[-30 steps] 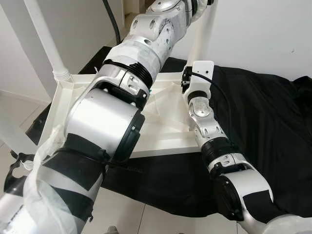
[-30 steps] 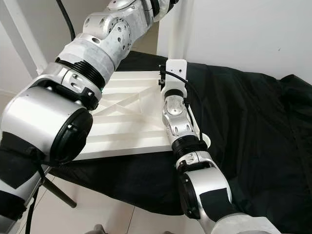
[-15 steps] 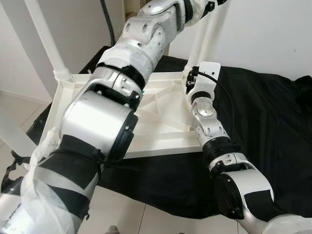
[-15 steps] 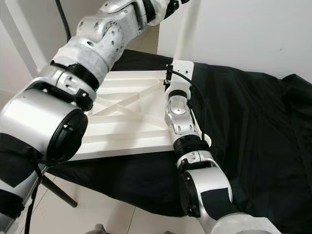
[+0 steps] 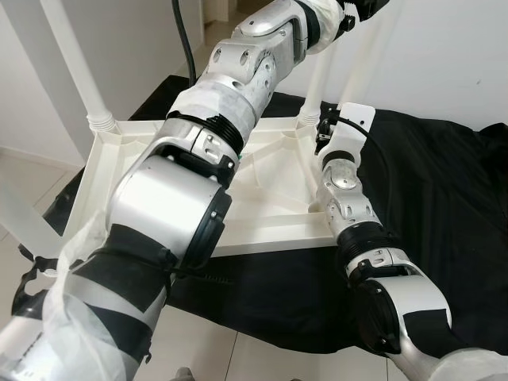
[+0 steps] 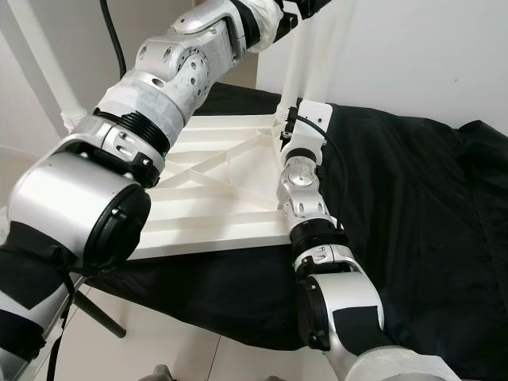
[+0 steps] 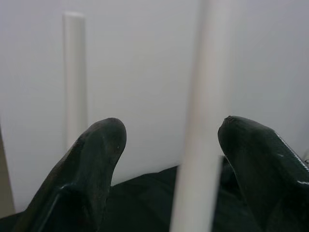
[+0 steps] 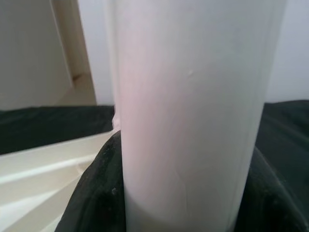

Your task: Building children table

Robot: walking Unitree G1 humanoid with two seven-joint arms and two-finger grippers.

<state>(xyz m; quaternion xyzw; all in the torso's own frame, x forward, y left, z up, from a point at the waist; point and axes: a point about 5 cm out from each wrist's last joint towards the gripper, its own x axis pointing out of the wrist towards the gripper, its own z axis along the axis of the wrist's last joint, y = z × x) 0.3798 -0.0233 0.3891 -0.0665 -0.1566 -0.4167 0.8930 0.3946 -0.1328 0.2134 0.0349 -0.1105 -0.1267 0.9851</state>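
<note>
The white table top [image 5: 262, 214] lies upside down on a black cloth [image 5: 444, 182]. One white leg [image 5: 79, 71] stands at its far left corner. At the far right corner rise two white legs close together [image 5: 319, 75]. My right gripper [image 5: 321, 133] is at the foot of one of them, and in the right wrist view that leg [image 8: 193, 96] sits tight between the black fingers [image 8: 96, 193]. My left arm [image 5: 238, 71] reaches across and up. My left gripper [image 7: 171, 135] is open, with a leg's upper part [image 7: 200, 121] between its fingers.
The cloth covers the floor to the right and in front of the table top. A white wall [image 5: 444, 55] stands close behind. A black cable [image 5: 184, 40] hangs at the back left. Pale floor tiles [image 5: 238, 357] lie in front.
My left arm has swung to the right and slightly lower. My right wrist has shifted a little to the right at the far right corner of the table top. The table top has stayed put.
</note>
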